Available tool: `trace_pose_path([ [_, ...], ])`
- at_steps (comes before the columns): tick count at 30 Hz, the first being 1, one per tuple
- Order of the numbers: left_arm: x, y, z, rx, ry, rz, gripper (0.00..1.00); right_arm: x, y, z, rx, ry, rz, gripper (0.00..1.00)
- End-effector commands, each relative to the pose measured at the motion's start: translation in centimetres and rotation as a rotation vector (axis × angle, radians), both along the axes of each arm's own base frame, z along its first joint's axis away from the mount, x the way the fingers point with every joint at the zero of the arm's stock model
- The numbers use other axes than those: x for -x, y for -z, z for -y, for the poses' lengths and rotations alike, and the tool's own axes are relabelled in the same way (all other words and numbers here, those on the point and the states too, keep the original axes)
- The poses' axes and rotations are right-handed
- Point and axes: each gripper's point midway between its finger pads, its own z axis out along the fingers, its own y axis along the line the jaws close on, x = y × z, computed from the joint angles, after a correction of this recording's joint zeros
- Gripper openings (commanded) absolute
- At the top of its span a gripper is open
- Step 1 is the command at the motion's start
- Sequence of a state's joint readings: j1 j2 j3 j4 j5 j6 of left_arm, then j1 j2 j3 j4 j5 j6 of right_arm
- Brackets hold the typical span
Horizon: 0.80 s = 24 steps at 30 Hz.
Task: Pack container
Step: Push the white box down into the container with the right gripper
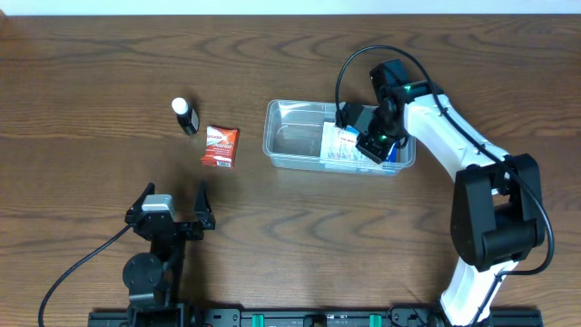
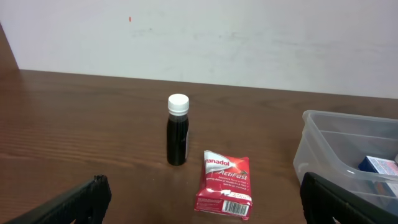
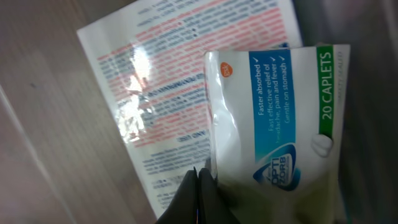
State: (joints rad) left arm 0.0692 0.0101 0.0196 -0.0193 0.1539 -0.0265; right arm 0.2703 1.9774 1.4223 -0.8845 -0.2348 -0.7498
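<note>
one clear rounded plastic container (image 1: 292, 136)

A robotics lab or test bench is suggested. A white robot arm (image 1: 445, 127) on the right and a black robot arm (image 1: 150, 272) on the left are seen fixed to a black rail (image 1: 300, 318) at the near edge of a dark wood-grain desk (image 1: 91, 91). A black cable (image 1: 82, 259) is left trailing. A plain white wall (image 2: 249, 37) is seen beyond the far edge. A clear tub (image 1: 290, 145), a small dark bottle (image 1: 185, 116) and a red packet (image 1: 221, 147) are laid out like test props.
</note>
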Motion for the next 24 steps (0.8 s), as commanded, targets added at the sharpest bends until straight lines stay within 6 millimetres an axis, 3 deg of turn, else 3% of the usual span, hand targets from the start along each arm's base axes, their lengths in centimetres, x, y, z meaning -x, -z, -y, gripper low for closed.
trace_pose_path([
  [1,0.1,1.4,0.2,0.01,0.013,-0.043,0.98,-0.9,-0.3,0.7,0.005,0.007,0.02,0.01],
  [24,0.1,1.4,0.2,0.01,0.013,-0.043,0.98,-2.0,0.0,2.7,0.112,0.029,0.071,0.01],
])
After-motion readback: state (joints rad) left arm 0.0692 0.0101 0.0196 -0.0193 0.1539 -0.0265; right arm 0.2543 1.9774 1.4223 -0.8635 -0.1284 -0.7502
